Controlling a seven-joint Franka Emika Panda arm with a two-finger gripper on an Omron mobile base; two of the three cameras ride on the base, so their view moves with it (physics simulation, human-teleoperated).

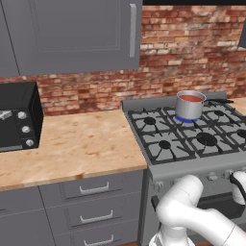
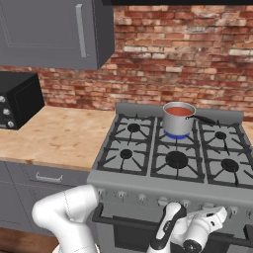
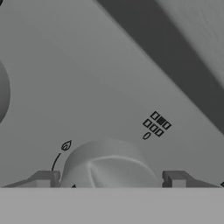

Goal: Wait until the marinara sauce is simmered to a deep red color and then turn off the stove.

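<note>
The marinara sauce (image 1: 191,98) (image 2: 179,111) looks orange-red in a small steel saucepan (image 1: 189,110) (image 2: 176,124). The pan stands on the back middle burner of the stove (image 1: 192,166) (image 2: 163,187), and a blue flame (image 2: 174,134) shows under it. My gripper (image 3: 109,178) is low at the stove's front panel. It is open, with one fingertip on each side of a round grey knob (image 3: 109,164) and close to its sides. A flame mark and a burner diagram are printed beside that knob.
A black countertop oven (image 1: 19,117) (image 2: 17,99) sits at the left on the wooden counter (image 1: 81,144) (image 2: 59,136). Grey wall cabinets (image 1: 72,33) hang above it and drawers (image 1: 93,190) lie below. My arm folds low before the oven door (image 2: 128,232).
</note>
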